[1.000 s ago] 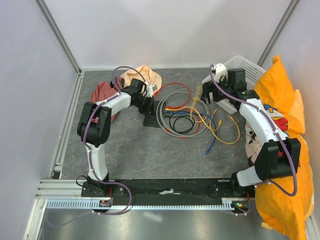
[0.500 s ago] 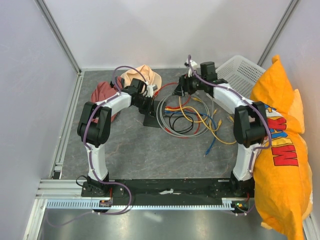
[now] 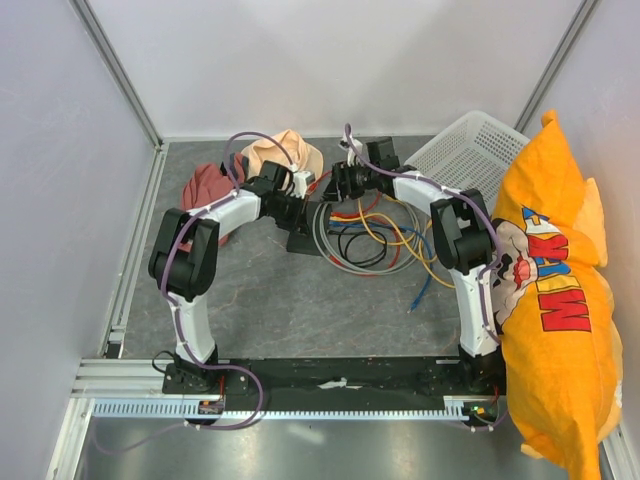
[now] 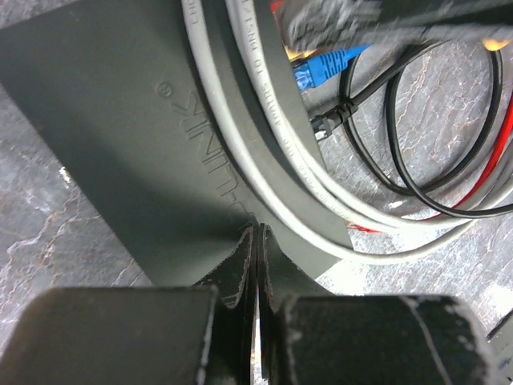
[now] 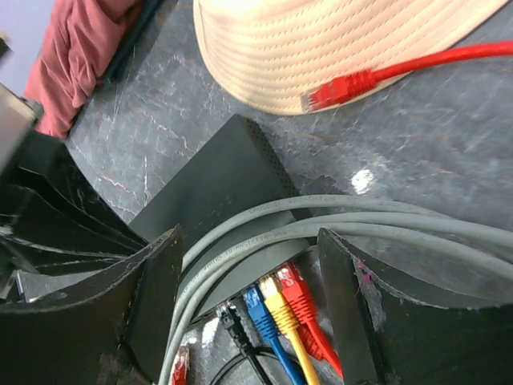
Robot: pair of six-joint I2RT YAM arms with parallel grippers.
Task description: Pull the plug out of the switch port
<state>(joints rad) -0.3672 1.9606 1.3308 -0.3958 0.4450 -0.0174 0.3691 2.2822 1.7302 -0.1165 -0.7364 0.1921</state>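
Note:
The switch (image 5: 216, 184) is a flat black box with grey cables (image 5: 264, 233) draped across its top. Black (image 5: 232, 317), blue (image 5: 260, 309), yellow (image 5: 278, 301) and red (image 5: 298, 293) plugs sit side by side in its ports. My right gripper (image 5: 248, 237) is open, hovering over that port edge, with a finger on either side of the plug row and touching none. My left gripper (image 4: 256, 234) is shut on nothing, its tips against the switch top (image 4: 120, 120). In the top view both grippers meet near the switch (image 3: 303, 241).
A peach hat (image 5: 337, 40) lies just behind the switch and a dark red cloth (image 5: 72, 56) to the left of it, with a loose red plug (image 5: 337, 90) against the hat. Coiled cables (image 3: 380, 230) spread to the right. A white basket (image 3: 470, 145) and an orange pillow (image 3: 555, 290) fill the right side.
My right arm has swung left from beside the basket to the switch's port edge, and its jaws have narrowed a little. The left arm has barely moved.

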